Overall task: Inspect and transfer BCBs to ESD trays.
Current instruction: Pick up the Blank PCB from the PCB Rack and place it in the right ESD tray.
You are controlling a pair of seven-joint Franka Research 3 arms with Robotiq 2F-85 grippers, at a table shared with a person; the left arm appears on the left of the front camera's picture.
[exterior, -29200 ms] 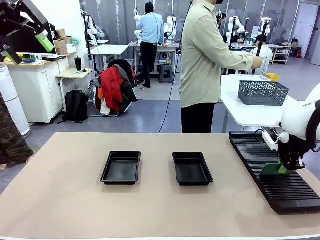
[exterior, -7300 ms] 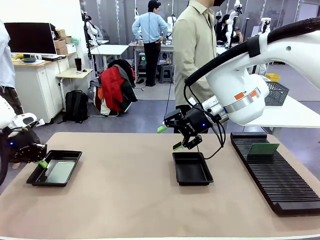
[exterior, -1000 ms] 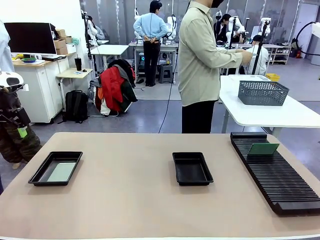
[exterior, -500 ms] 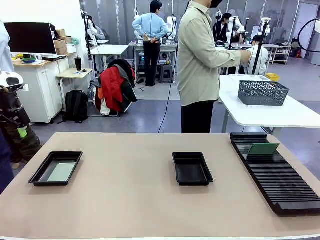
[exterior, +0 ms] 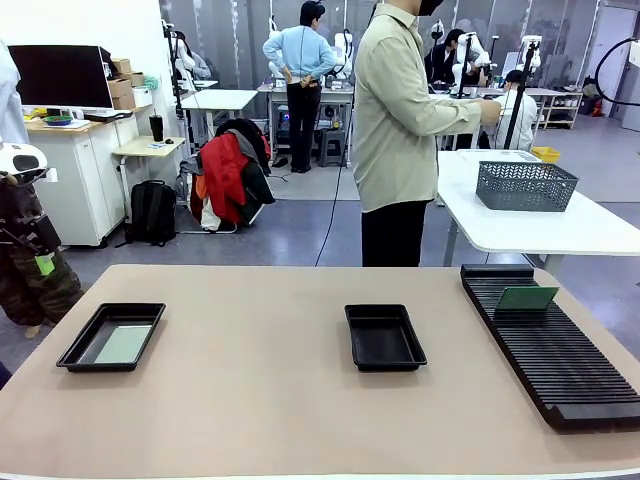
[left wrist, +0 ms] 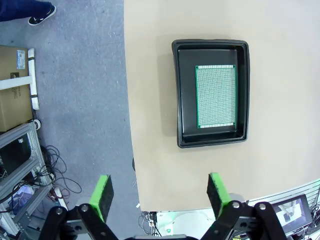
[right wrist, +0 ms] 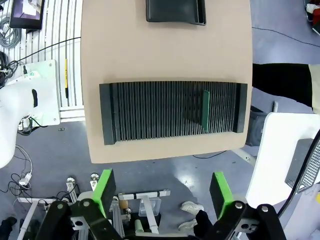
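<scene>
- Seen from its wrist camera, the left gripper [left wrist: 159,194] hangs high above the left end of the beige table [exterior: 250,400], its green-padded fingers [left wrist: 103,194] spread wide with nothing between them.
- Below it lies a shallow black plastic tray with a flared rim [left wrist: 176,95], close to the table's edge. A thin green rectangular perforated board [left wrist: 215,97] lies flat on the tray's floor, nearer one long wall than the other.
- The right gripper [right wrist: 161,189] hovers over the table's right end, its fingers likewise parted and empty.
- Under it stretches a long black ribbed slotted rack [right wrist: 150,112]. A second green board [right wrist: 205,108] stands on edge in a slot towards the rack's far end.
- A second shallow black tray [exterior: 384,340] sits near the middle of the table, well apart from the first, with nothing in it.
- At the far side, a person in a pale long-sleeved shirt and dark trousers [exterior: 400,120] stands turned away towards a white side table [exterior: 560,225] that carries a grey wire-mesh basket [exterior: 525,185].
</scene>
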